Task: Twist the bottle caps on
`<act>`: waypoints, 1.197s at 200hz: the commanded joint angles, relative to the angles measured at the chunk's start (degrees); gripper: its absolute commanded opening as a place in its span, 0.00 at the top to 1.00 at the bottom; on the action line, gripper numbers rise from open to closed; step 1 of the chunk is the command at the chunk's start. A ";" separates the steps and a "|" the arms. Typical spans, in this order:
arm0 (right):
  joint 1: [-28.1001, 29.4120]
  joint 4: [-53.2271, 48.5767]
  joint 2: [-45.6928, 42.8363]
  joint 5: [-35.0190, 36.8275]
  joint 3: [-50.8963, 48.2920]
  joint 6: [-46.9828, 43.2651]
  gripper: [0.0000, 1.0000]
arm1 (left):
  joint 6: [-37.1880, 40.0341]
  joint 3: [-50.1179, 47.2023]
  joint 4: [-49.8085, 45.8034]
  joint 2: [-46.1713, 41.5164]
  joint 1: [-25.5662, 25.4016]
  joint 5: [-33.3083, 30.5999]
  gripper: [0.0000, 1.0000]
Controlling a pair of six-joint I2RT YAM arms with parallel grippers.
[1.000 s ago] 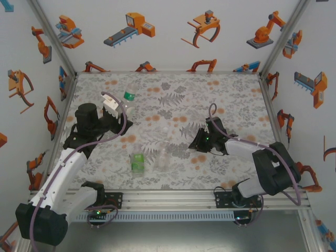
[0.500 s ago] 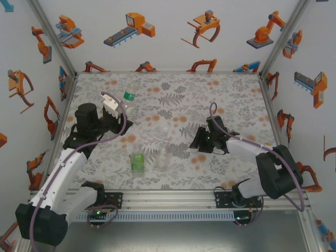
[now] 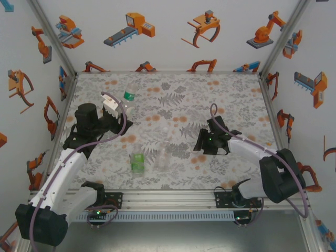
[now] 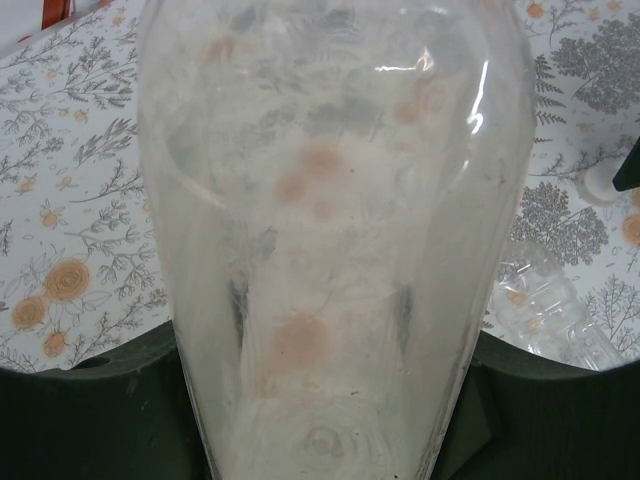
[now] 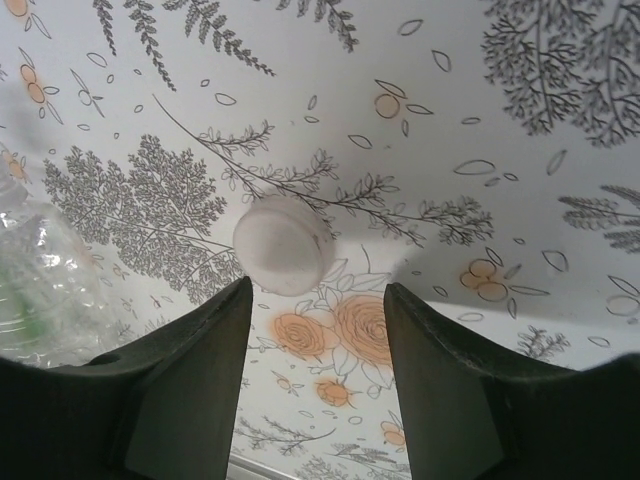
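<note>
Mat (image 3: 231,100) with grey ferns and orange flowers covers the whole table. White walls (image 3: 168,47) with orange robot prints close it on three sides, and an aluminium rail (image 3: 168,197) runs along the near edge.

On the mat near the front, left of centre, lie the short green bottle (image 3: 137,163) and, just beside it on its right, the clear bottle (image 3: 163,157). They are close but apart. In the right wrist view the clear bottle (image 5: 40,270) sits crinkly at the left edge, with some green showing in it.

The left gripper (image 3: 116,109) is up at the left, clamped on the tall bottle (image 3: 126,98); its green neck band points toward the back wall. In the left wrist view the tall bottle (image 4: 330,240) blocks most of the frame, with the dark fingers (image 4: 100,420) pressed on either side of it.

The right gripper (image 3: 200,143) is low over the mat, right of centre. Its jaws stand apart and hold nothing. The white cap (image 5: 283,245) lies flat on the mat just past the tip of the left-hand finger (image 5: 190,380), a bit off the centre of the right gripper (image 5: 318,290). We cannot tell whether the finger touches the cap.
</note>
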 commanded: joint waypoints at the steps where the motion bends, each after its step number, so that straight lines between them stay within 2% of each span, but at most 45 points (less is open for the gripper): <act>1: -0.40 -4.58 -1.74 2.09 3.72 -1.88 0.46 | -0.14 1.63 0.43 -1.06 0.13 0.63 0.96; 118: 1.69 -12.60 0.72 6.02 12.37 -4.69 0.45 | 0.21 1.86 -0.12 -1.91 0.09 0.18 0.97; 175: 5.83 -16.04 6.30 11.42 17.91 -3.81 0.40 | 0.28 1.46 0.41 -2.39 0.05 0.22 0.97; 239: 10.98 -16.89 13.22 15.17 21.02 -4.33 0.40 | -0.08 2.24 0.14 -1.01 0.10 2.06 0.99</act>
